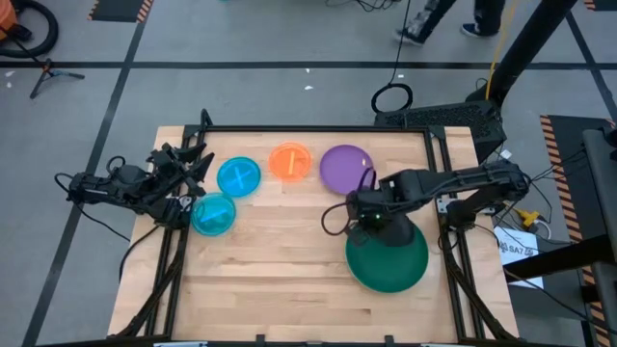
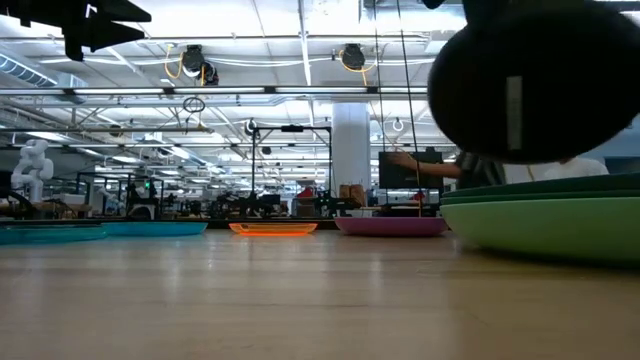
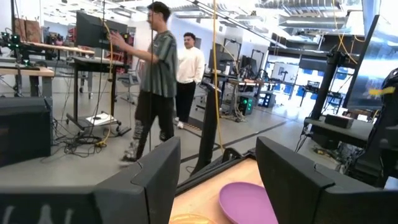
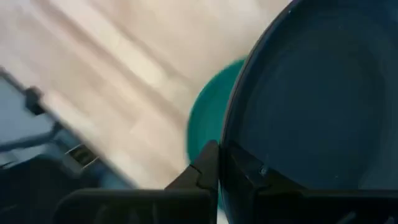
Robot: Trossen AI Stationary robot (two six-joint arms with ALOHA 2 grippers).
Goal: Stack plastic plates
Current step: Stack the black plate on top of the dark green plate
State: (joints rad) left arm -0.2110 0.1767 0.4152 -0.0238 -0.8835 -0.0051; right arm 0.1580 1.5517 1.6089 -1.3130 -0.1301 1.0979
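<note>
My right gripper is shut on a black plate, which hangs over a stack of large green plates at the table's right. In the low view a dark green plate lies on a light green one. Along the far side, flat on the wood, lie a purple plate, an orange plate and two cyan plates. My left gripper waits open at the table's left edge, raised and pointing across toward the purple plate. My right gripper pinches the black plate's rim between its two fingers, one finger on each face. The fingers come steeply from above, slanting down. The plate is lifted clear of the green stack and stands steeply tilted, its round face toward the near edge.
Bare wood fills the near left and middle of the table. Black frame rails run along the far edge and both sides. Two people stand in the room beyond the table.
</note>
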